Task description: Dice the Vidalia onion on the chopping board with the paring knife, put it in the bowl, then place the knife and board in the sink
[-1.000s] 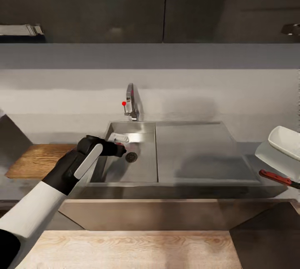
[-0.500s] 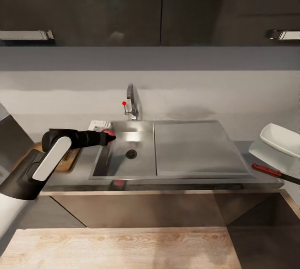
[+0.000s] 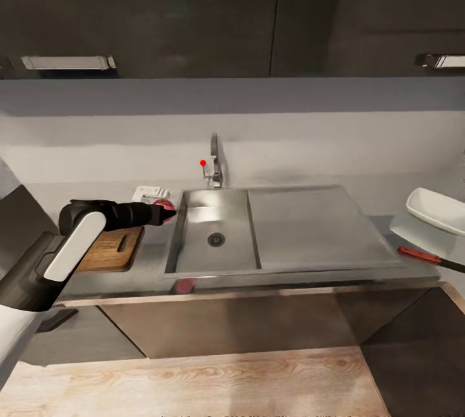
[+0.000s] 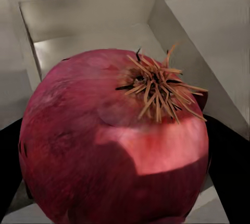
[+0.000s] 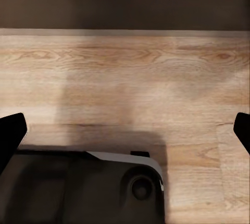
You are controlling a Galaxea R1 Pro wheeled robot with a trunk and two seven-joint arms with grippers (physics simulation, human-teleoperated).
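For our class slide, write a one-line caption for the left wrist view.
Left claw shut on the red-skinned onion, held above the steel sink.

Grey countertop (image 3: 413, 268) — chopping board (image 3: 111, 250) left of sink (image 3: 213, 243); bowl (image 3: 439, 209), knife (image 3: 423, 255) right.

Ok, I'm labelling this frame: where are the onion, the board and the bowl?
onion (image 4: 112, 146), left wrist view, red skin below its root tuft.
board (image 3: 106, 250), head view, top face.
bowl (image 3: 439, 209), head view, white rim.
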